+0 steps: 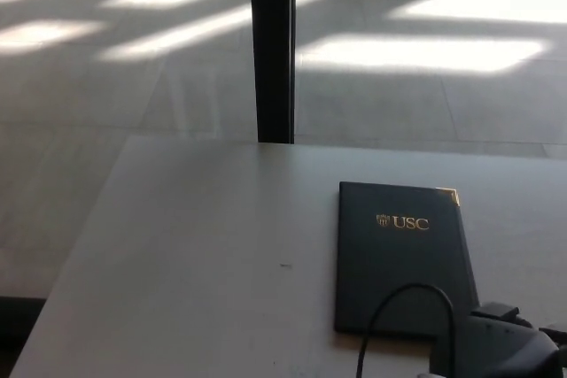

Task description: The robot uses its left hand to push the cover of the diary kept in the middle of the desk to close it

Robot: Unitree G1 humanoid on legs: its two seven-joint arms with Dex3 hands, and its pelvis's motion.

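dark diary [399,258] closed; hand fingers unseen.

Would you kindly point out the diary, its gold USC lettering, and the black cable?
diary [399,289], head view, bare lower cover.
USC lettering [410,222], head view, middle letter.
black cable [403,289], head view, top of loop.

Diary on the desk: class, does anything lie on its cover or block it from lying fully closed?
Nothing visible does. The diary lies closed and flat on the desk, its cover bare. Only a black cable and part of the robot's arm overlap its near edge.
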